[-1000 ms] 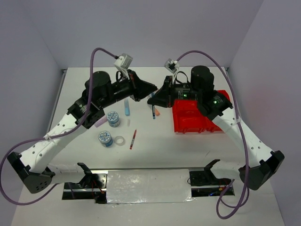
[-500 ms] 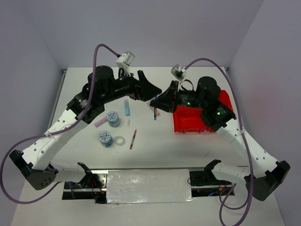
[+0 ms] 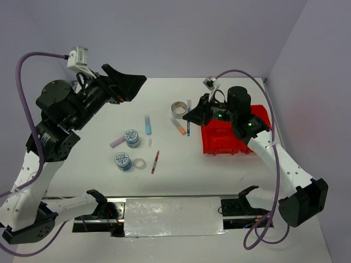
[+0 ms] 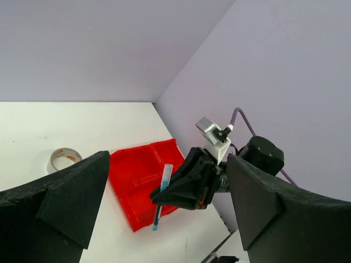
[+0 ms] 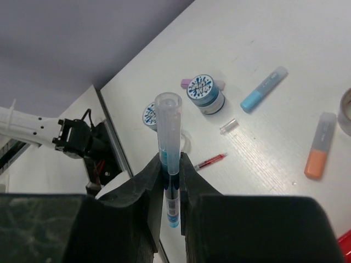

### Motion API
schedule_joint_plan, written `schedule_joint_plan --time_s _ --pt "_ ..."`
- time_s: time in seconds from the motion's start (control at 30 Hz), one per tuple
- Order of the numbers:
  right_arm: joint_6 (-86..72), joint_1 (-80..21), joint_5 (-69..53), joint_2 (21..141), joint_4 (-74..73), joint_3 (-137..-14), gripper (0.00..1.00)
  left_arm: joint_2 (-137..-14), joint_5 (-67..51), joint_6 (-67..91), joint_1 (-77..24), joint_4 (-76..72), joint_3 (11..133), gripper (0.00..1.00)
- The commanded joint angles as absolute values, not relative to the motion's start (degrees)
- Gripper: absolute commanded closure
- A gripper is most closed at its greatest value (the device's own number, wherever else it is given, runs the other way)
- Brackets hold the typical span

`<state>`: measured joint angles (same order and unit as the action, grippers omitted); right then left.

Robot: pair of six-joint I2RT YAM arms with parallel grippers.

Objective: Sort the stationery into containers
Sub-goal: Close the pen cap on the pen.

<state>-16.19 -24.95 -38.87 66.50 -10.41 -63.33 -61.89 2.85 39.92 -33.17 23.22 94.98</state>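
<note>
Red bin sits at the right side of the desk, close to the right edge. The right arm covers the far part of it in the top view. The left wrist view shows red floor and dividers, and I can't make out any item inside.

Right gripper: jaws clamped on the blue pen. The pen hangs roughly upright above the desk, just left of the bin's left wall and not over a compartment. In the top view the orange marker lies just beside it on the desk.

Left gripper: jaws spread wide, holding nothing, raised high over the far-left part of the desk and well apart from every item.

Loose on the desk:
- Grey tape roll lies toward the far side, near the right gripper.
- Light-blue marker lies mid-desk, with a small clear cap just nearer.
- Two jars with patterned lids stand left of centre, with the lilac marker next to the farther one.
- Clear tape ring is just beside the nearer jar, and the red pen is right of the ring.

Room: walls rise at the far and right sides of the desk. There is bare surface between the red pen and the bin, and a bare strip along the near edge.
</note>
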Motion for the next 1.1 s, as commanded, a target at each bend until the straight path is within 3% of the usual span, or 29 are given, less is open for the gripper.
schedule_joint_plan --time_s 0.0,0.17,0.27,0.47,0.63,0.77,1.07 --pt "-14.94 -24.78 -44.97 65.92 -9.75 -65.39 1.00 -62.14 0.90 37.44 -32.70 23.65 92.82 0.01" --pt "-20.54 -26.28 -53.60 65.74 -5.72 -67.32 1.00 -67.84 -19.46 38.14 -32.70 19.52 92.90 0.05" --pt "-22.32 -27.33 -55.11 65.39 -4.92 -67.85 1.00 -68.90 -23.71 39.11 -32.70 15.92 90.80 0.08" --pt "-23.81 -28.03 -56.16 64.34 -4.67 -66.10 1.00 -70.40 -28.82 39.64 -32.70 11.43 87.72 0.11" --pt "-25.40 -28.65 -55.72 63.28 -3.34 -66.09 1.00 -72.16 -35.59 41.57 -32.78 8.27 85.87 0.27" --pt "-25.66 -30.05 -55.11 63.90 -3.87 -67.06 1.00 -72.59 -38.76 43.77 -33.13 1.95 82.97 0.36" --pt "-25.58 -32.08 -53.79 64.77 -4.13 -68.90 1.00 -74.35 -39.02 42.45 -33.75 2.64 83.06 0.51"
